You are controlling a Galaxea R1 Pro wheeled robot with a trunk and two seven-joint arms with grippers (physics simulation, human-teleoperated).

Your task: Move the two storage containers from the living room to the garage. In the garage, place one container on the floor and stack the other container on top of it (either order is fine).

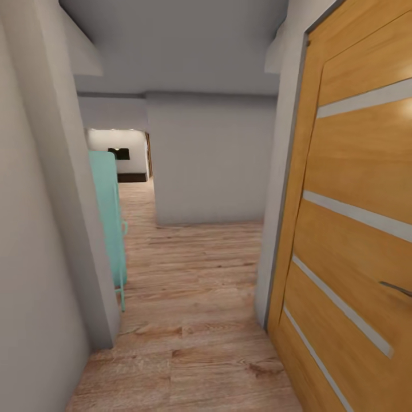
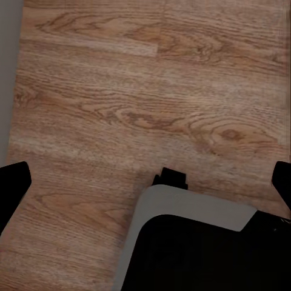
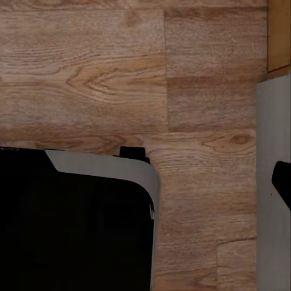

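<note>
The two storage containers are out of view. I am in a narrow hallway with a light wood-plank floor. My left gripper is open over the planks, its black fingertips far apart at the picture's edges with nothing between them. One black fingertip of my right gripper sits at the picture's edge, also spread wide and holding nothing. My own dark base with its grey rim lies under both grippers.
An orange wood door with pale stripes and a handle stands closed close on the right. A white wall corner crowds the left, with a mint-green cabinet behind it. A white wall stands ahead; the corridor continues left toward a lit room.
</note>
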